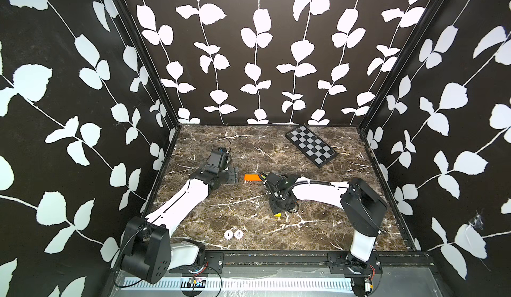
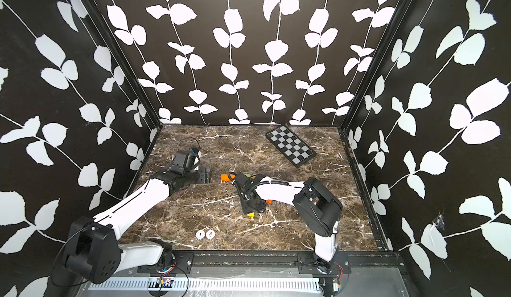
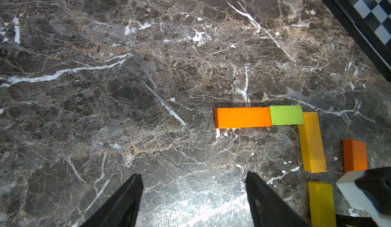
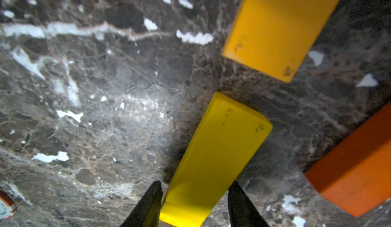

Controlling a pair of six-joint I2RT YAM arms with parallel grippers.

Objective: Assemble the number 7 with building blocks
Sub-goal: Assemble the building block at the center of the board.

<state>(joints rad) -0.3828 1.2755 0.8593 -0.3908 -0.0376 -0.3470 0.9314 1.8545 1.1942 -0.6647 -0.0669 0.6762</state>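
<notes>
Closest to the right wrist lens, the right gripper [image 4: 195,182] straddles one end of the bright yellow bar [image 4: 213,158], its black fingers [image 4: 152,202] set against the bar's two long edges in a narrow grip. Whether the bar rests on the marble table [image 1: 249,149] or hangs just above it I cannot tell. Across a small gap from its free end lies the amber-yellow bar [image 3: 312,142], roughly in line with it. The second orange bar [image 3: 354,156] lies beside that one, about parallel and apart from both, with one end hidden behind the right arm. The amber-yellow bar meets the pale yellow-green bar [image 3: 286,115] corner to corner at a right angle, and the green one butts end to end against the long orange bar [image 1: 253,177]. In both top views this short stroke runs from 9 to 3 o'clock near the table's middle, and the yellow tip showing under the right gripper sits toward 6 o'clock from it. So the number 7 [image 3: 306,126] has its top stroke and the first piece of its stem, with the gripped bar not yet joined. The left gripper [image 3: 193,174] hangs at 9 o'clock of the long orange bar, jaws spread wide with nothing between them. A checkerboard [image 1: 311,146] lies at 1 o'clock, and two white round tokens [image 1: 233,234] sit side by side at 7 o'clock, near the front edge.
</notes>
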